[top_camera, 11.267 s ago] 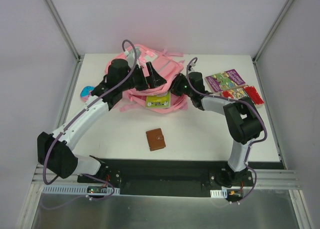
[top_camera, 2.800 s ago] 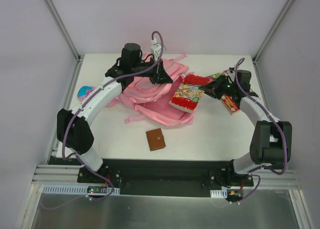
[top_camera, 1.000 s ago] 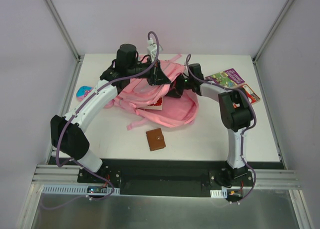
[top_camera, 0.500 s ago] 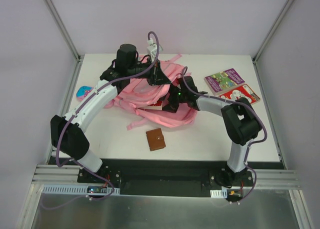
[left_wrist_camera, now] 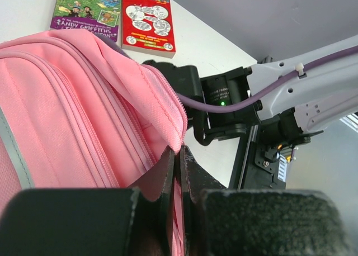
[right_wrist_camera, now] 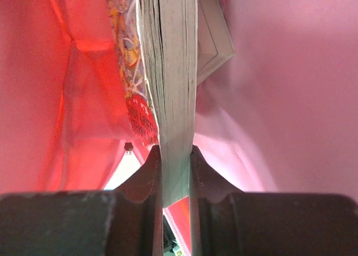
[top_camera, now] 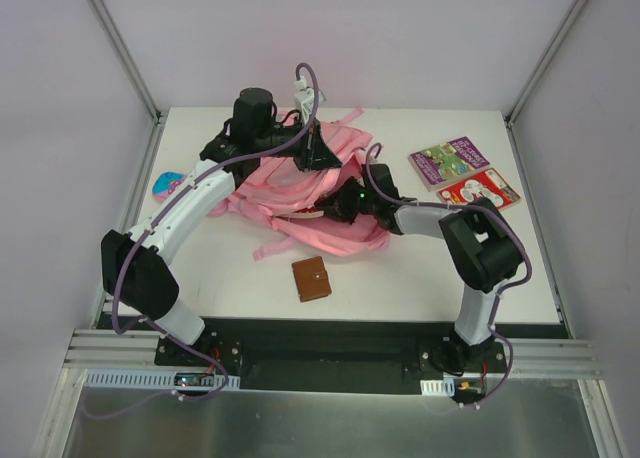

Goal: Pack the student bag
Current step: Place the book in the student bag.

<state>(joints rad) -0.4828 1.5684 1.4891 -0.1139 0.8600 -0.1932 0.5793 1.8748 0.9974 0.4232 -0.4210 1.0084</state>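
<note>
Top external view: big pink cloth backpack lies in the middle of the white table, a bit toward the far side, w/ its straps spread out on the near left. Left claw sits at the bag's far top edge. Left wrist view shows it best: left claw is pinched tight on the pink rim of the bag's opening, w/ cloth squeezed btwn the two fingers & the rim lifted up. Grey shiny strip on the bag shows at the left edge of that view.

Right claw is poked into the bag's mouth from the right side, so its tips are hidden from above. Right wrist view is all pink & red, inside the bag. There the right claw is clamped on a thick paperback book with a bright cartoon cover, one finger on each side, gripping it near the page edge. Book is seen edge-on. A pale flat thing lies just beside it, touching; can't tell what that is.

On the table, right of the bag & apart from it: a purple picture book & a red-and-white picture book, lying flat side by side. Small brown leather wallet lies near the bag's near edge, not touching. Small blue-and-pink pouch sits at the left table edge, just left of the left arm.
</note>
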